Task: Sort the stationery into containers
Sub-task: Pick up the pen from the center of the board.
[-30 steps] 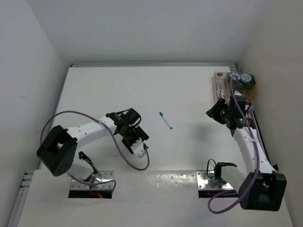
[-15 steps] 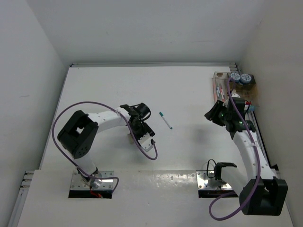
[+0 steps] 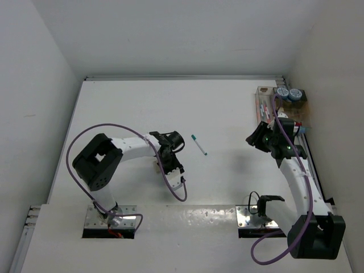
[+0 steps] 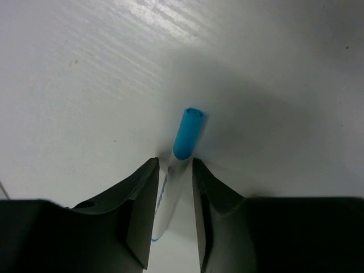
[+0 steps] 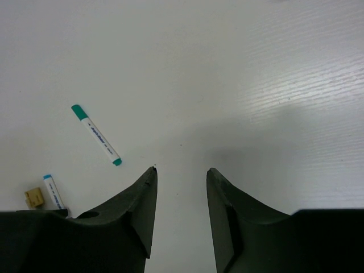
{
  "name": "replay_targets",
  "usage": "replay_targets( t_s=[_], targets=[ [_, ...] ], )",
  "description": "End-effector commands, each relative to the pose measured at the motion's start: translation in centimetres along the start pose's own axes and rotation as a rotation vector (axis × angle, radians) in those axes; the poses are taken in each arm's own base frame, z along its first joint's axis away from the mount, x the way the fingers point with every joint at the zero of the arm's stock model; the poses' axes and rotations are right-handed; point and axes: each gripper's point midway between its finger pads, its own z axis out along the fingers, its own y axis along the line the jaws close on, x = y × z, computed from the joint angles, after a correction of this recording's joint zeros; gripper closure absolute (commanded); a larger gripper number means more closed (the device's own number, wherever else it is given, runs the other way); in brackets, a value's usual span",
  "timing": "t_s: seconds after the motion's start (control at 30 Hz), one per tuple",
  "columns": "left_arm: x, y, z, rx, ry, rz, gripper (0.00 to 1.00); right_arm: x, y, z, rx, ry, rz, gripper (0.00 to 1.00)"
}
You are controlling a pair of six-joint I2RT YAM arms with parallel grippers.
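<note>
Left fingers (image 4: 136, 210) astride blue-capped pen (image 4: 185, 136), grip impossible to tell; right fingers (image 5: 136, 210) parted, empty, above worktop (image 5: 256, 68).

Top cam: fixed overhead, whole white table (image 3: 131, 108). Left wrist: facing down, very close. Right wrist: higher; shares teal-capped white pen (image 5: 95, 134), ahead-left of right gripper (image 5: 181, 170), with top.

Print on the blue-capped pen (image 4: 186, 132) was blurred, contact with the fingers (image 4: 142, 205) of the left gripper (image 4: 174, 164) could not be made out, a second pen (image 5: 52, 191) was cut short by a finger (image 5: 114, 227) of the right gripper (image 5: 182, 170), pens in the clear box (image 3: 262, 107) were too small to be counted.
</note>
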Motion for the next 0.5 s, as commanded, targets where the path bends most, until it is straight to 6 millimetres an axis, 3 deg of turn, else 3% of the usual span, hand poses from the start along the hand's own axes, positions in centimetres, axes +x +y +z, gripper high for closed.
replay_targets(
  t_s=[0.0, 0.03, 0.33, 0.37, 0.4, 0.47],
  targets=[
    [-0.1, -0.1, 0.9, 0.022, 0.011, -0.012, 0.65, -0.5, 0.2, -0.2, -0.010, -0.016, -0.004, 0.60],
    [-0.1, -0.1, 0.9, 0.023, 0.011, -0.021, 0.65, -0.6, 0.3, -0.2, -0.011, -0.019, -0.003, 0.60],
    [0.1, 2.2, 1.4, -0.010, 0.004, -0.207, 0.96, -1.8, 1.2, -0.9, -0.045, -0.073, 0.001, 0.60],
    [0.3, 3.6, 0.7, -0.055, -0.001, -0.276, 0.99, -2.0, 1.5, -1.1, -0.059, -0.078, 0.001, 0.60],
    [0.2, 3.4, 0.7, -0.056, -0.019, -0.328, 1.00, -2.2, 1.6, -1.3, -0.064, -0.088, -0.001, 0.60],
    [0.2, 7.2, -1.7, -0.147, -0.087, -0.407, 1.00, -2.7, 2.3, -1.9, -0.100, -0.124, -0.012, 0.61]
  ],
)
